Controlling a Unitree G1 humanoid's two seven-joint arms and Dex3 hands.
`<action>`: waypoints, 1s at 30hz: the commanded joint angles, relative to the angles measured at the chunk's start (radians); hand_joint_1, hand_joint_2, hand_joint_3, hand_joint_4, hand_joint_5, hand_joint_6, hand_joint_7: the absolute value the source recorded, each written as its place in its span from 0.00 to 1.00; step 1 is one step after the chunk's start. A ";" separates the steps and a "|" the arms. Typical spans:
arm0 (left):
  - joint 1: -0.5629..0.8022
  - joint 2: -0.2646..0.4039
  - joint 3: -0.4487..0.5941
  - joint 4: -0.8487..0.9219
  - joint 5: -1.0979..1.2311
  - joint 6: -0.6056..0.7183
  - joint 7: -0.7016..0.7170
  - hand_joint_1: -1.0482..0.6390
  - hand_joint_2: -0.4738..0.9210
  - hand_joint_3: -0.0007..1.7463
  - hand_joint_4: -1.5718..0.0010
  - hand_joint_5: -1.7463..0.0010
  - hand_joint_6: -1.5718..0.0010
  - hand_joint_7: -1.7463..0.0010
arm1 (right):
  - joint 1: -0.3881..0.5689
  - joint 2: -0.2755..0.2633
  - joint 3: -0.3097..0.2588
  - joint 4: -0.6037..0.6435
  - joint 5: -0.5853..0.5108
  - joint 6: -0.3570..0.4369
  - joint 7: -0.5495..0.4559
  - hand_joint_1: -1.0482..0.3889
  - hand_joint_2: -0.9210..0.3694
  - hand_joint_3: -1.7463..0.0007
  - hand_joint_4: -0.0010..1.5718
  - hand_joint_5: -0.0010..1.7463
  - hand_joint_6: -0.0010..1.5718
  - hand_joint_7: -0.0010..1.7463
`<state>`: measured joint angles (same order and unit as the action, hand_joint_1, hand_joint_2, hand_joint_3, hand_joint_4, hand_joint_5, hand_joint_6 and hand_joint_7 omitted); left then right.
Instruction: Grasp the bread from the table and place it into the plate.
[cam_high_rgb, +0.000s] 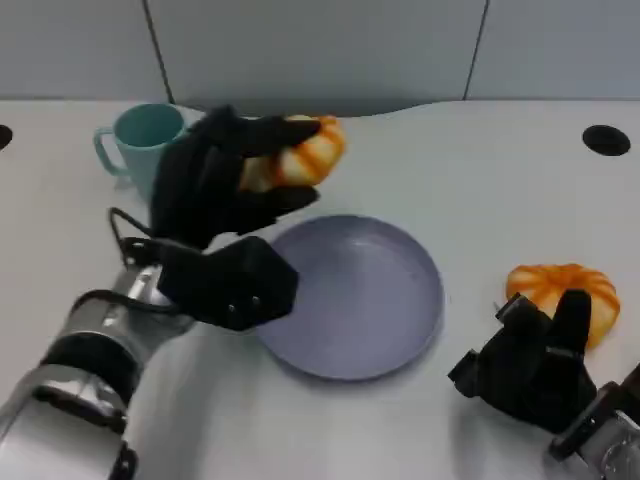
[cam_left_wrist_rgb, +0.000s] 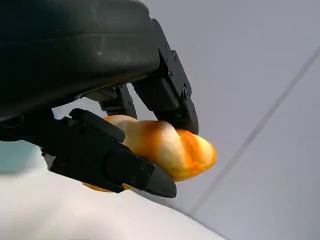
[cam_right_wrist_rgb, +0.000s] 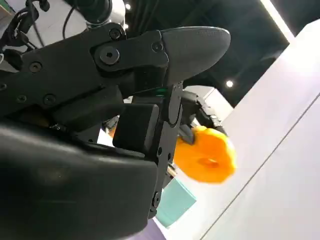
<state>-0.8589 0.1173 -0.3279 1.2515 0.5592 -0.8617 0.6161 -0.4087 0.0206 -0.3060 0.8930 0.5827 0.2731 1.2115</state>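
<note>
My left hand (cam_high_rgb: 215, 185) grips a golden, ridged bread (cam_high_rgb: 305, 155) and holds it in the air over the back left rim of the lavender plate (cam_high_rgb: 370, 295). In the left wrist view the bread (cam_left_wrist_rgb: 170, 147) sits clamped between the black fingers (cam_left_wrist_rgb: 100, 155). A second bread (cam_high_rgb: 560, 290) lies on the table to the right of the plate. Just in front of it my right hand (cam_high_rgb: 530, 365) is raised above the table with its fingers apart, holding nothing; one finger hides part of the bread's near edge. The right wrist view shows the held bread (cam_right_wrist_rgb: 210, 155) far off.
A teal cup (cam_high_rgb: 140, 140) stands at the back left, close behind my left hand; it also shows in the right wrist view (cam_right_wrist_rgb: 175, 202). A black round hole (cam_high_rgb: 606, 139) marks the table's far right. The plate's inside is bare.
</note>
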 joint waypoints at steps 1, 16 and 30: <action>-0.011 -0.003 0.012 -0.007 -0.018 -0.025 -0.025 0.49 0.95 0.00 0.51 0.38 0.31 0.89 | -0.021 -0.015 -0.012 0.024 0.004 -0.023 0.021 0.21 0.00 0.85 1.00 0.07 0.92 0.00; 0.108 -0.017 0.020 -0.074 -0.116 0.004 -0.467 0.01 1.00 0.38 1.00 1.00 0.99 1.00 | 0.018 0.028 -0.010 -0.048 0.005 -0.058 -0.004 0.22 0.00 0.83 1.00 0.12 0.93 0.00; 0.470 0.008 0.243 -0.635 -0.900 0.333 -1.264 0.00 1.00 0.42 1.00 1.00 1.00 1.00 | 0.003 0.021 0.000 -0.024 0.002 -0.067 0.008 0.22 0.00 0.82 1.00 0.10 0.92 0.00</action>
<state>-0.4866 0.1074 -0.1372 0.7591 -0.1672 -0.6741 -0.5146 -0.4017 0.0562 -0.3002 0.8694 0.5779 0.1984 1.2205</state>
